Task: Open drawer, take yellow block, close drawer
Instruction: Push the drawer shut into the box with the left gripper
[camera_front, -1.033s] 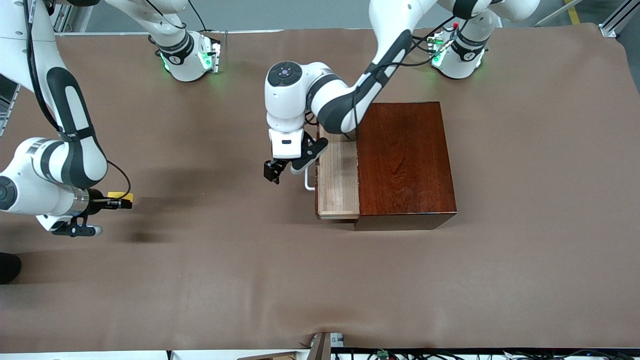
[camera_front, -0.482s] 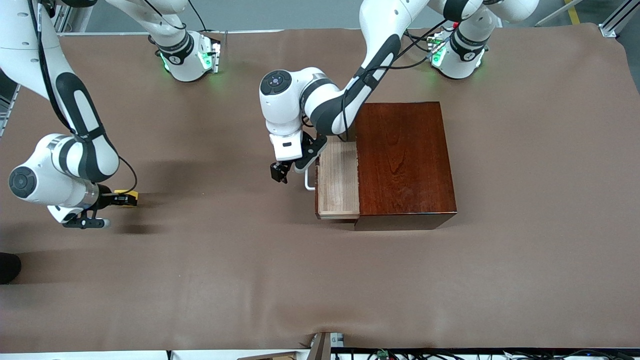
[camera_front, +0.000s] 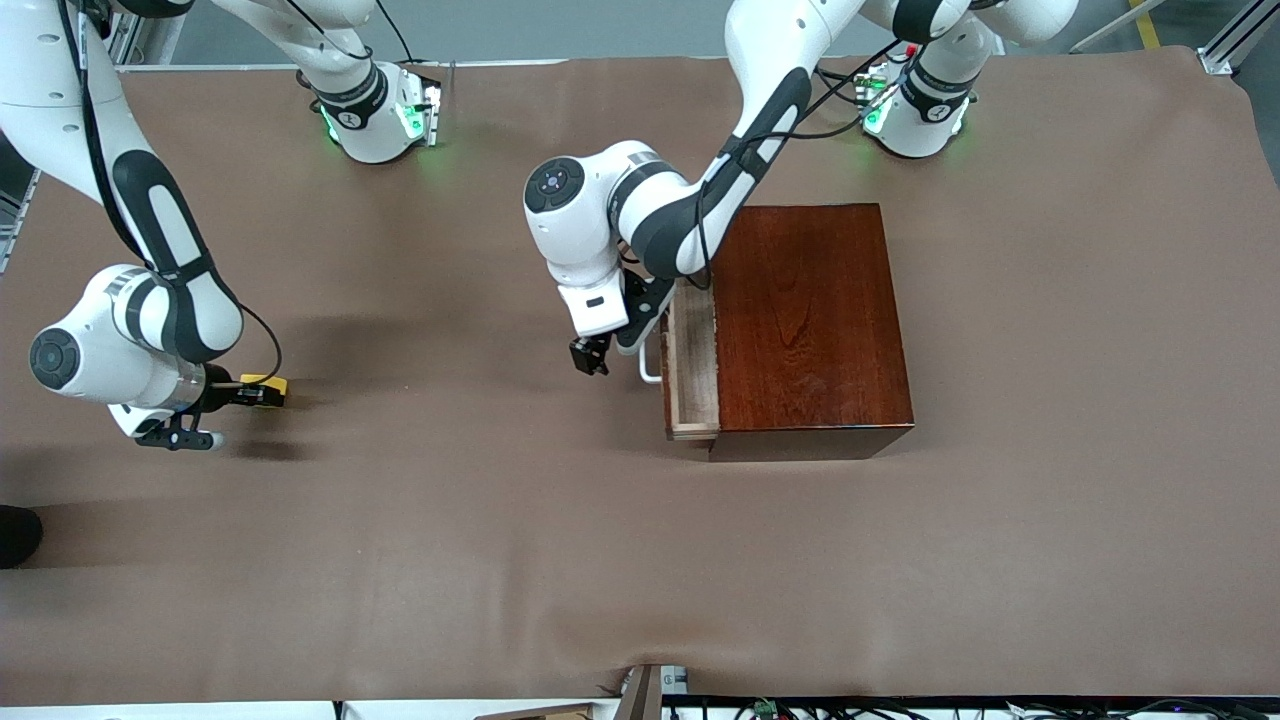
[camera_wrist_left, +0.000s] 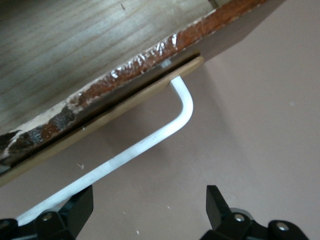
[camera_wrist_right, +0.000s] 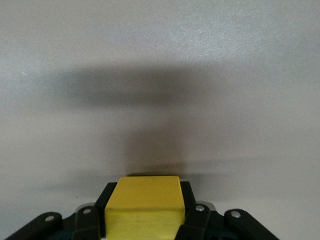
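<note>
The drawer (camera_front: 692, 365) stands partly out of the dark-red box (camera_front: 810, 320), with a narrow strip of its pale wood floor (camera_wrist_left: 75, 40) showing. Its white handle (camera_front: 648, 362) (camera_wrist_left: 150, 140) faces the right arm's end of the table. My left gripper (camera_front: 590, 358) (camera_wrist_left: 147, 200) hangs open in front of the drawer, and one of its fingers (camera_wrist_left: 80, 205) is right at the handle bar. Low over the table near the right arm's end, my right gripper (camera_front: 250, 392) (camera_wrist_right: 145, 212) is shut on the yellow block (camera_front: 264, 386) (camera_wrist_right: 144, 207).
A brown cover (camera_front: 640, 560) lies over the whole table. The arm bases (camera_front: 375, 110) (camera_front: 915, 105) stand along the edge farthest from the front camera. A dark object (camera_front: 15, 535) pokes in at the table's edge by the right arm's end.
The drawer has slid part of the way back into the box, with my left gripper moving along in front of it. My right arm has shifted slightly, still holding the block.
</note>
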